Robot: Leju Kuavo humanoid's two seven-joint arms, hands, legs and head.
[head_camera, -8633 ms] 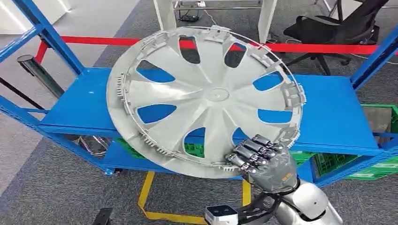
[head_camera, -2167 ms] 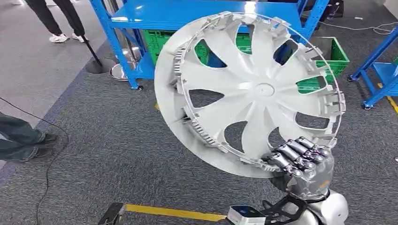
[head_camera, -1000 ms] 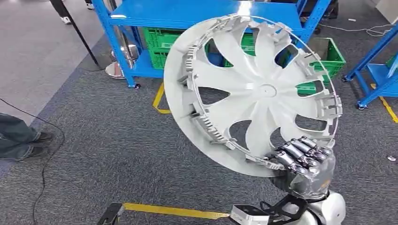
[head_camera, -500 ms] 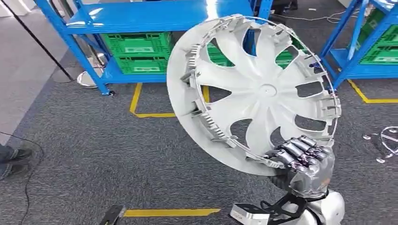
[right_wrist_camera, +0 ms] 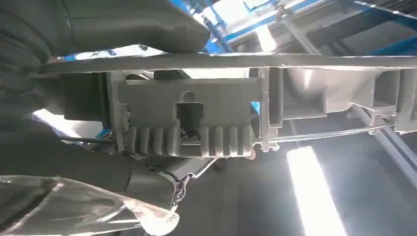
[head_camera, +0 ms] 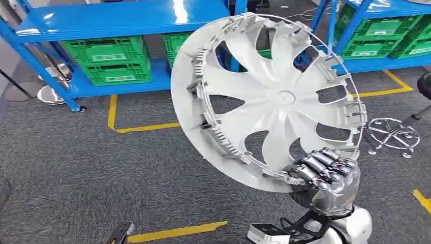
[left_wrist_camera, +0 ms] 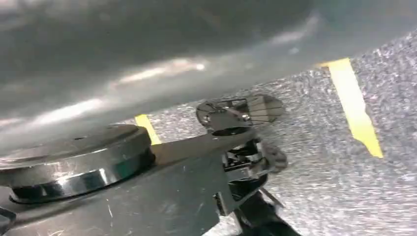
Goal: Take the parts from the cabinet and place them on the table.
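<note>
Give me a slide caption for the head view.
Right hand grips a silver wheel cover by its lower rim, blue shelving behind.

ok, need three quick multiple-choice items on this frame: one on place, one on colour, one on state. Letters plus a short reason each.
1. Where on the wheel cover does the right hand grip?
A. its lower rim
B. its centre hub
C. its top edge

2. What colour are the crates on the blue rack's lower shelf?
A. red
B. green
C. grey

3. What state is the wheel cover in?
A. flat on the carpet
B. lying on a shelf
C. held up, ribbed inner side towards the head camera

Answers:
1 A, the fingers wrap the rim at the lower right.
2 B, the crates are green under the blue shelf.
3 C, it is held up clear of the carpet, clips and ribs showing.
</note>
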